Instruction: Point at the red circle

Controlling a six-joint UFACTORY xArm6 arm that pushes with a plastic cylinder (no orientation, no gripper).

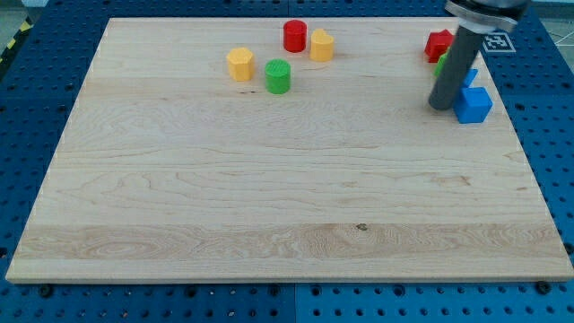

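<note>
Because my tip rests touching the blue cube, with no jaws to open or close, a sweep up-left across the surface may nudge the green cylinder or yellow block flanking the red circle.

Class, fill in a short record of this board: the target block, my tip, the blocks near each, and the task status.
target: red circle, near the view's top
beside target: yellow block on its right
below-left of target: green circle, second yellow block
my tip, at the view's right
touching or beside tip: blue block
behind rod: red block
status: tip far from target
</note>
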